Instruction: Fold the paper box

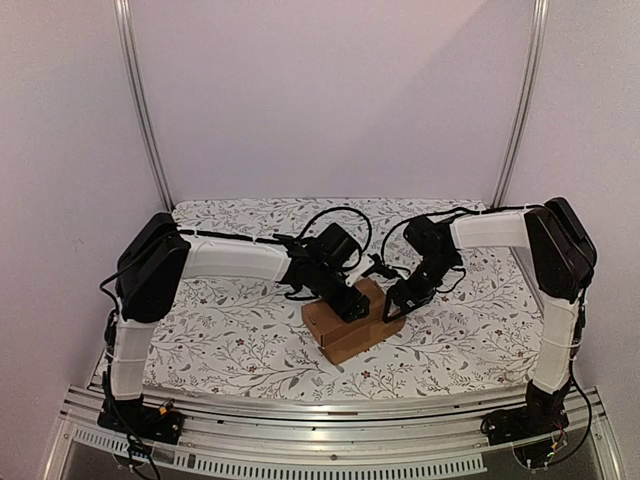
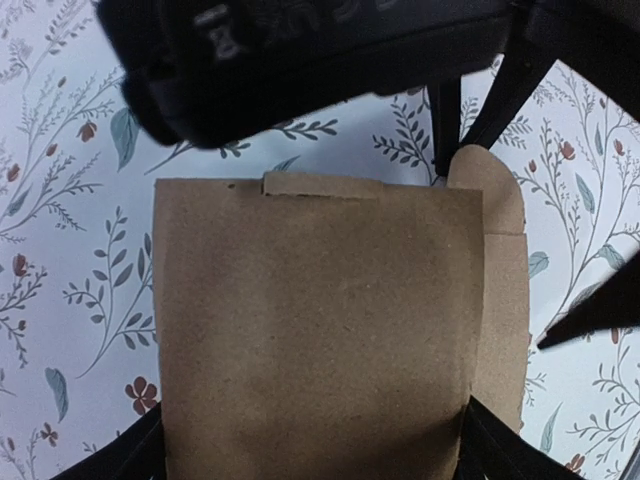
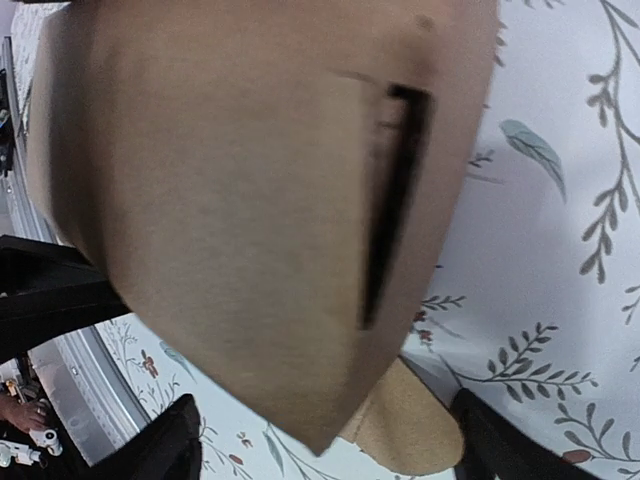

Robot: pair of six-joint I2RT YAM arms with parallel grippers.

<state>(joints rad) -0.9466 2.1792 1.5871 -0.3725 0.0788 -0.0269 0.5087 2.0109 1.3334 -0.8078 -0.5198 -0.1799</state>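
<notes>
Your left gripper (image 1: 347,296) sits wide across the paper box (image 1: 345,337), holding it or not you cannot tell; your right gripper (image 1: 396,305), jaws apart, is nearer its round tab (image 3: 402,432).

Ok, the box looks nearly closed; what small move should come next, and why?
Probably the right pincer should push the rounded tab in: it sticks out at the paper box's corner, both pincers stand open, and the left pincer sits over the lid to steady it.
</notes>
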